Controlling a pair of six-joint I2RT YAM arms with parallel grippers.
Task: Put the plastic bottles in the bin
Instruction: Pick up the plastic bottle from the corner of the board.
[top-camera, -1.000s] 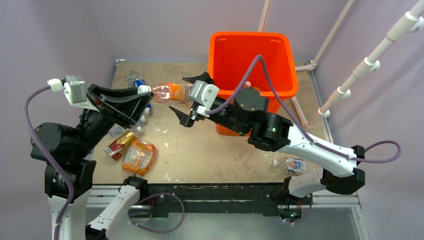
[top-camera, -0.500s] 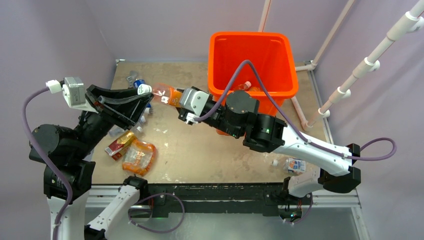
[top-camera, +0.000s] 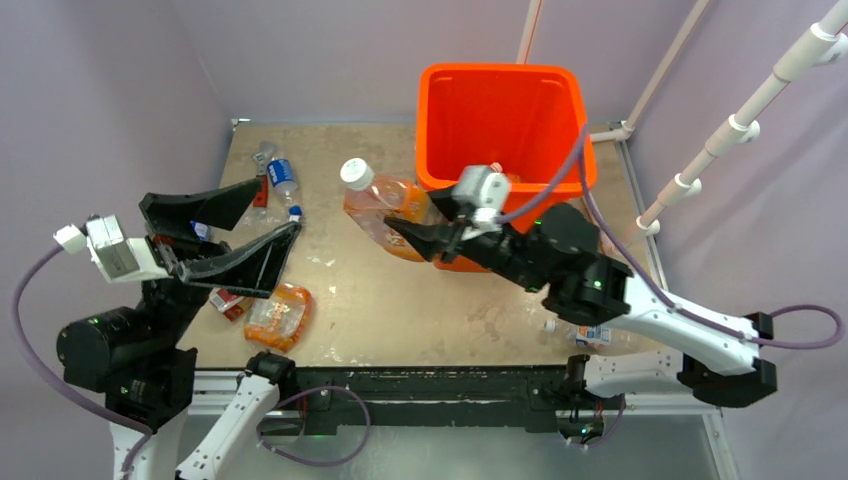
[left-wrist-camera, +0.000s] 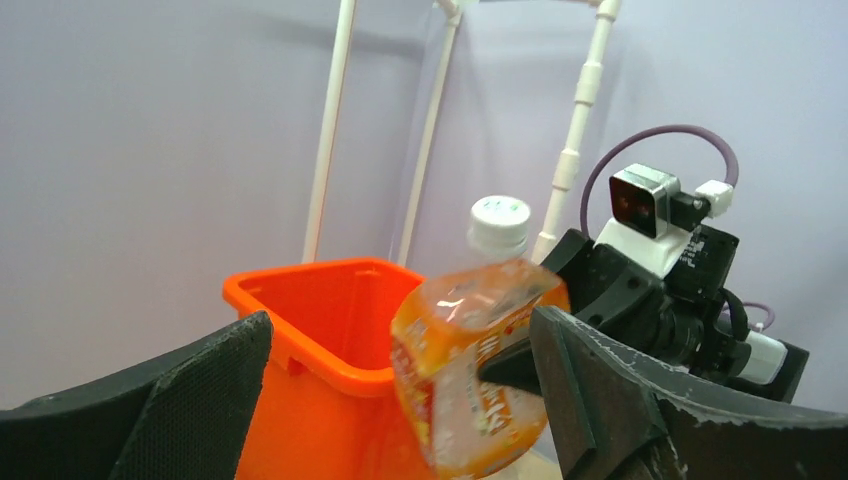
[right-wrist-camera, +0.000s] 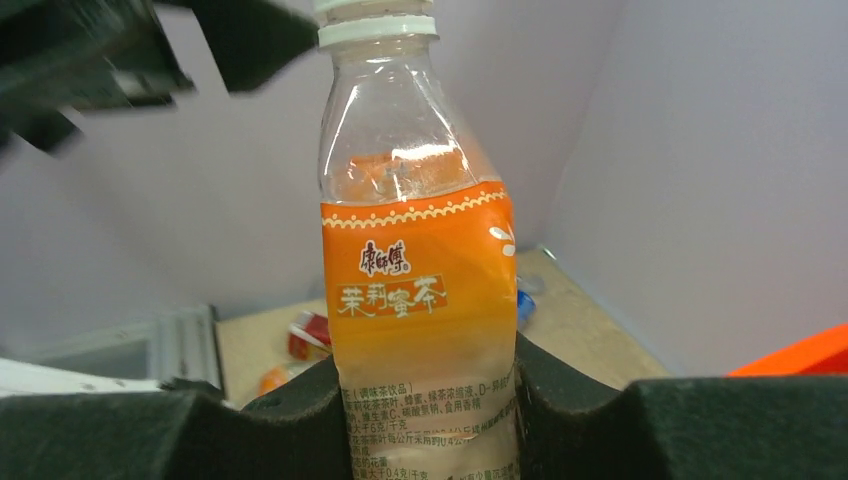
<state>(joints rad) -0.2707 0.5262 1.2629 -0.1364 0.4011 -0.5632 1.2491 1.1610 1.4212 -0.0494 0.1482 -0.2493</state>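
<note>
A clear bottle with an orange label (top-camera: 385, 208) (right-wrist-camera: 420, 300) (left-wrist-camera: 480, 380) and a white cap hangs in the air just left of the orange bin (top-camera: 500, 115) (left-wrist-camera: 320, 320). My right gripper (top-camera: 425, 230) (right-wrist-camera: 430, 410) is shut on its lower body, with a pad on each side. My left gripper (top-camera: 278, 208) (left-wrist-camera: 400, 345) stands wide open to the left, apart from the bottle, holding nothing. On the table lie more bottles: a blue-labelled one (top-camera: 283, 177), a crushed orange one (top-camera: 278, 315) and one by the right arm (top-camera: 595, 330).
Purple walls close in the table (top-camera: 400, 300) at the back and sides. White pipes (top-camera: 740, 125) run along the right. The right arm's purple cable (top-camera: 575, 160) loops over the bin's near rim. The bin's corner (right-wrist-camera: 800, 360) shows at the right wrist view's edge.
My left gripper let go of the orange-labelled bottle, opened wide and drew back to the left. My right gripper shut on the bottle and carried it right, toward the bin.
</note>
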